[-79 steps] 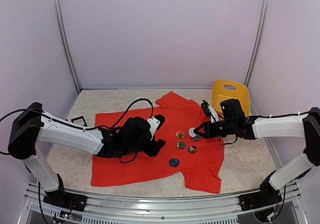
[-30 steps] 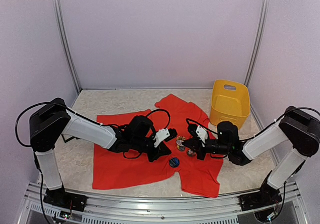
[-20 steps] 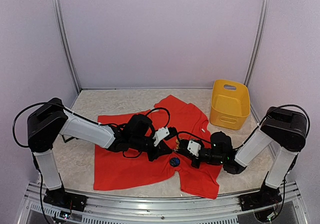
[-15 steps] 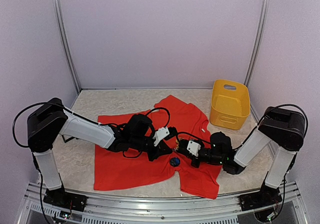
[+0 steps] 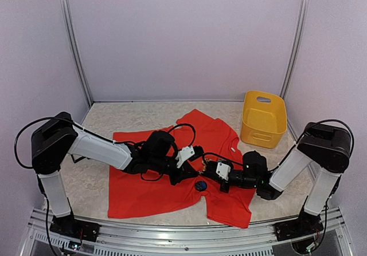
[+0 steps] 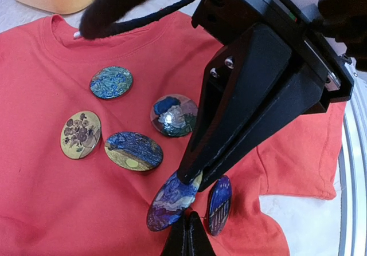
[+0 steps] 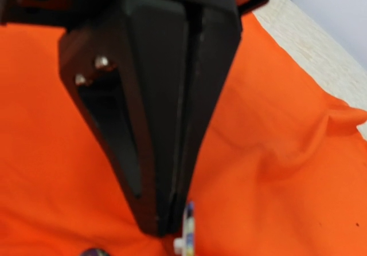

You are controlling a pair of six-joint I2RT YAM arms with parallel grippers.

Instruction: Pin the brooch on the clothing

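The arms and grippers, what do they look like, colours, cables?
The left arm and right arm have white shells between bulky black joints, with looping black cables. The left gripper and right gripper are black; the right's fingers are long wedges tapering to a tip, with silver screws. A white block sits at each wrist.

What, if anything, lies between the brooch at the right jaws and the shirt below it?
Nothing visible does. The brooch is tilted close over the shirt. A second brooch lies flat beside it, not underneath.
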